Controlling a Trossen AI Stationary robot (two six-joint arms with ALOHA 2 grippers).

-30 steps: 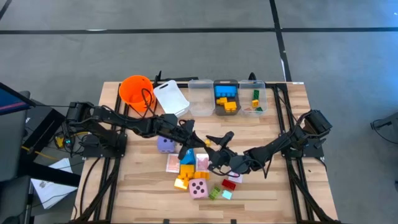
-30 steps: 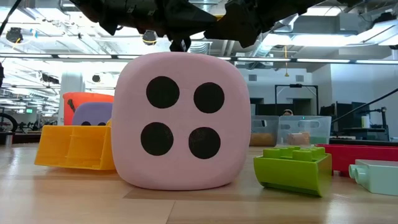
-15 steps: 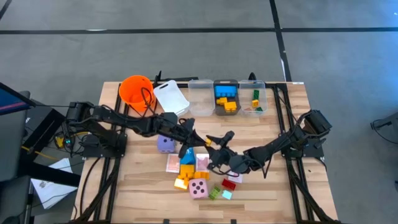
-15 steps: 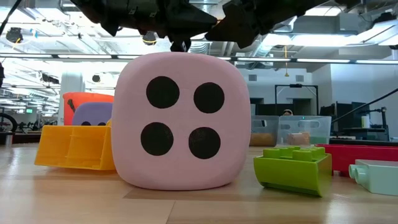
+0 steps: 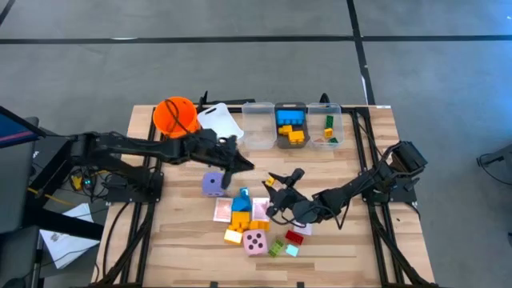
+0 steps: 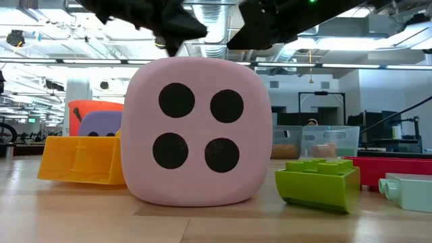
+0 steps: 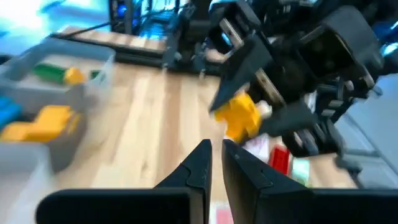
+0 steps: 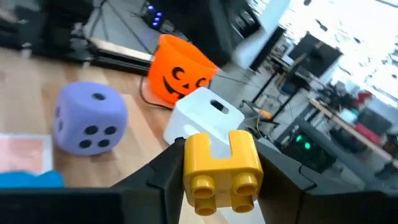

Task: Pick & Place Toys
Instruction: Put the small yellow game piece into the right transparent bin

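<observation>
Yellow brick (image 8: 221, 163) sits clamped in the right hand (image 5: 273, 185), lifted above the toy pile. Left hand (image 5: 238, 162), fingers closed and empty, has withdrawn toward the bins; handover appears complete.

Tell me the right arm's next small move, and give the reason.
Probably carry the yellow brick to the right, away from the left hand. The right gripper is shut on that brick above the toy pile, and the handover appears complete.
</observation>
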